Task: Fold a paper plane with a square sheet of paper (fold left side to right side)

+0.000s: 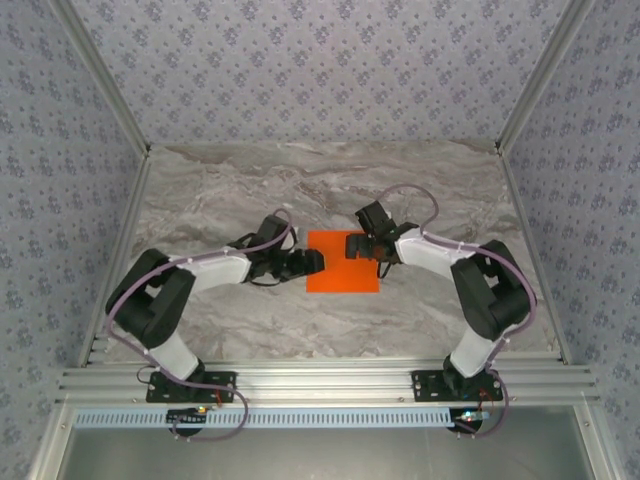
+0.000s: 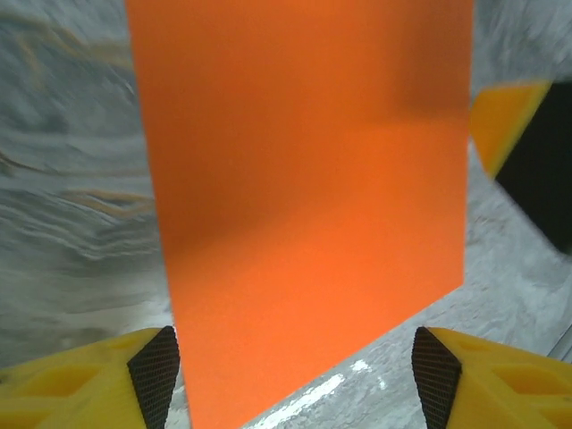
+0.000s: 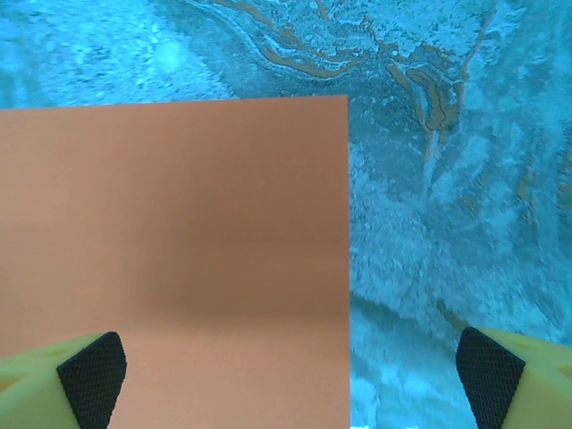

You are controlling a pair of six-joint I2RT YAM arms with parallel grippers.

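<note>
Top external shows the square sheet of paper (image 1: pixel 343 262) flat on the desk (image 1: pixel 250 190). Your left tool (image 1: pixel 318 261), at its left edge, and right tool (image 1: pixel 362 243) both stand apart. Pinch only that edge, then carry it squarely rightward.

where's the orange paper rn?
In the top view the orange paper lies flat on the table, between the left hand at its left edge and the right hand over its far right corner.
</note>
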